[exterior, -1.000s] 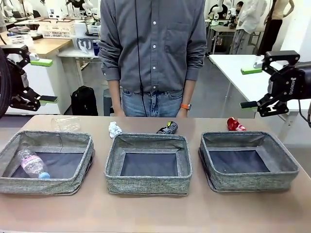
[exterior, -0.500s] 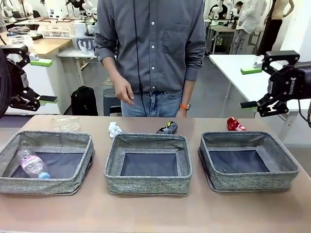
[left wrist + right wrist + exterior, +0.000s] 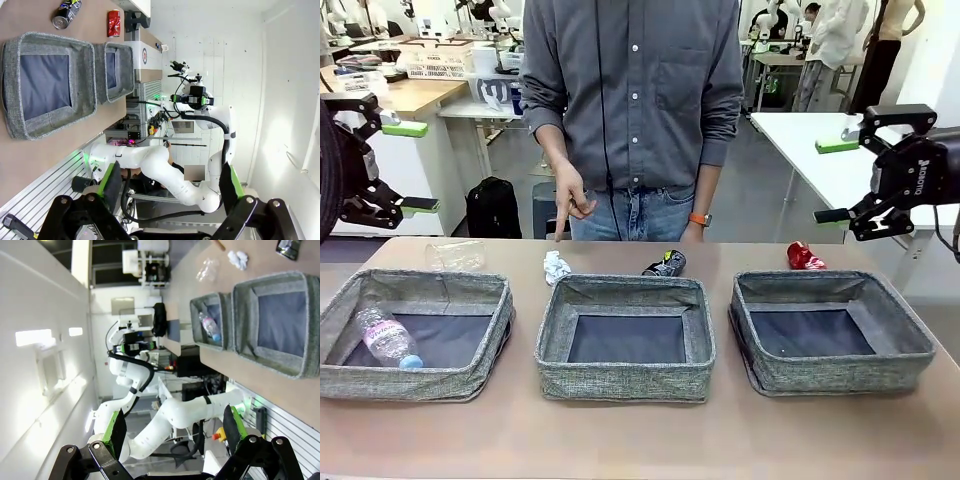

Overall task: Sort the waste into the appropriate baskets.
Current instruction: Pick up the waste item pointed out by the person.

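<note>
Left gripper (image 3: 412,166) and right gripper (image 3: 833,180) hang raised off either side of the table (image 3: 640,440), jaws wide apart, gripping nothing. Three baskets sit in a row. The left basket (image 3: 410,382) has the bottle (image 3: 388,340) lying on its floor. On the table behind them: cup (image 3: 455,254) beyond the left basket, paper ball (image 3: 556,267) and black can (image 3: 665,264) beyond the middle basket (image 3: 625,380), red can (image 3: 805,257) beyond the right basket (image 3: 840,372). The person's hand (image 3: 570,200) points one finger down, above the paper ball, apart from it.
</note>
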`<state>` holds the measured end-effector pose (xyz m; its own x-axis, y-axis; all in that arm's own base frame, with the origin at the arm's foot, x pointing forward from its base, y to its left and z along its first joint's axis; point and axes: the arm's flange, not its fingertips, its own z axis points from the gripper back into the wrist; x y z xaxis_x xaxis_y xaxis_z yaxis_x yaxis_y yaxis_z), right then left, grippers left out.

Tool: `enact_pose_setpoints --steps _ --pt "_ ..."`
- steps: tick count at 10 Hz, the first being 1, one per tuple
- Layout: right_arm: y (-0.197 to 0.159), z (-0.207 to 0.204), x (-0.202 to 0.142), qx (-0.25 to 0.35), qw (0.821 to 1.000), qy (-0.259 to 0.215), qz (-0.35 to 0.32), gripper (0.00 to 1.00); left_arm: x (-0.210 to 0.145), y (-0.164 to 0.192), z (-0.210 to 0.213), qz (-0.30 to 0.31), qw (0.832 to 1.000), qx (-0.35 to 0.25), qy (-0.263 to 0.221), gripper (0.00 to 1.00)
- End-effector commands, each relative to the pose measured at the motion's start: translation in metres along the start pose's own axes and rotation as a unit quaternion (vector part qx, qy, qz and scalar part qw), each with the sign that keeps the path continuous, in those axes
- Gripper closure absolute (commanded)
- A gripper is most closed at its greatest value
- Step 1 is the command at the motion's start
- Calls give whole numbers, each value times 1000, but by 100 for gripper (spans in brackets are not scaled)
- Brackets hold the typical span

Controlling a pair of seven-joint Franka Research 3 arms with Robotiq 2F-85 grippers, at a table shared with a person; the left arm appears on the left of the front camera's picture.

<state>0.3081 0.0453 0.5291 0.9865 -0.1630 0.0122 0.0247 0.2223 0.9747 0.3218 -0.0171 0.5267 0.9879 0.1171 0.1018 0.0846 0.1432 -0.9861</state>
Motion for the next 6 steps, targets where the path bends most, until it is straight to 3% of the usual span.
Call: enact_pose_setpoints --steps 1,4,5,6 --pt "4 0 0 8 1000 -1 0 0 -1 -3 0 -7 1000 -4 2 0" --pt "4 0 0 8 1000 -1 0 0 0 0 0 0 1000 0 0 0" --pt "4 0 0 8 1000 -1 0 0 30 -1 -29 -17 976 178 -123 0" --pt "4 0 0 8 1000 -1 0 0 59 7 -61 -53 943 303 -123 0"
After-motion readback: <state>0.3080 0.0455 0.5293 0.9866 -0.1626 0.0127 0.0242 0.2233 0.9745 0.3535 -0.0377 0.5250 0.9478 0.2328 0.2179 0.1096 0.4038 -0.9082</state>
